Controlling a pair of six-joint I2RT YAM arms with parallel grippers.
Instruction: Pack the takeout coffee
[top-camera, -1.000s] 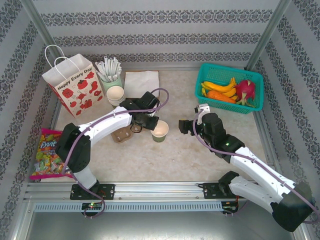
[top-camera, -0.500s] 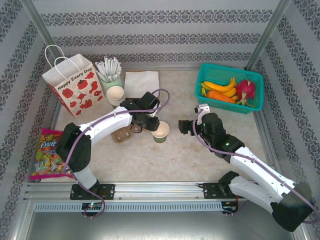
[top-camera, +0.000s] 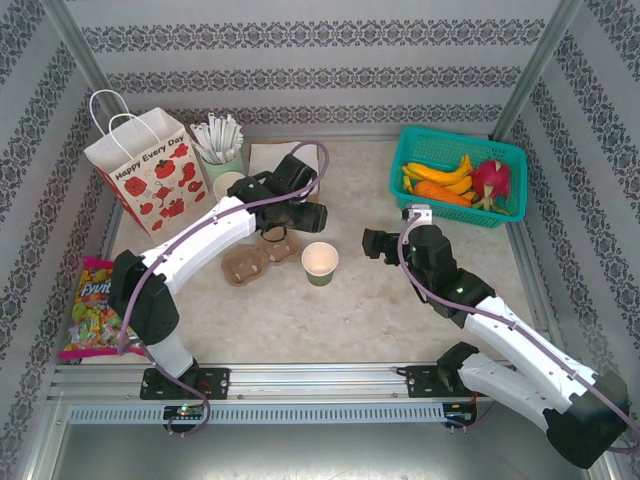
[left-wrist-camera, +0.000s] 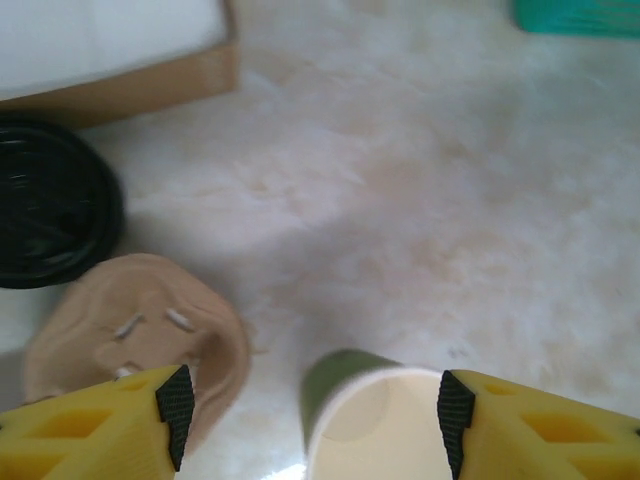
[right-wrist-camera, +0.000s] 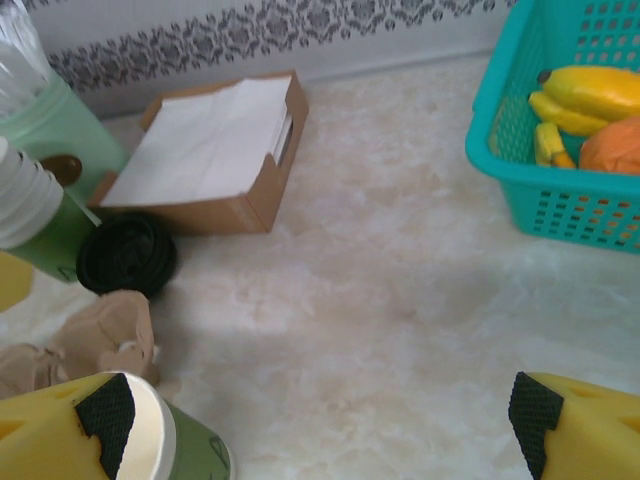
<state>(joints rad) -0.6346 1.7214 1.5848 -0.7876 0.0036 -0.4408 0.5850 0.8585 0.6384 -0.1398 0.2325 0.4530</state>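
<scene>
Currently the left pincer (left-wrist-camera: 315, 415) stands open, its two black-padded fingers spread wide with nothing clamped between them. The olive-green paper cup (left-wrist-camera: 372, 425) stands upright on the table (left-wrist-camera: 420, 200) just below and ahead of the gap between these fingers, touching neither pad. The cup is uncapped. Its black lid (left-wrist-camera: 50, 205) lies flat on the table, up and to the left of the left pincer, next to the pulp cup carrier (left-wrist-camera: 140, 335). The right pincer (right-wrist-camera: 320, 415) is also fully spread and empty, with the cup (right-wrist-camera: 175, 445) well below it and off to its left. Treat the cup as light and thin-walled: the paper body probably buckles under a hard squeeze, and the smooth outer wall may slip under a weak one. The interior appears pale and empty, though any contents cannot be confirmed. Take hold across the body just under the rolled rim, where the wall is likely stiffest, with moderate closing force, and keep the cup vertical. The lid is probably thin, springy plastic, so grip it by its edge.
</scene>
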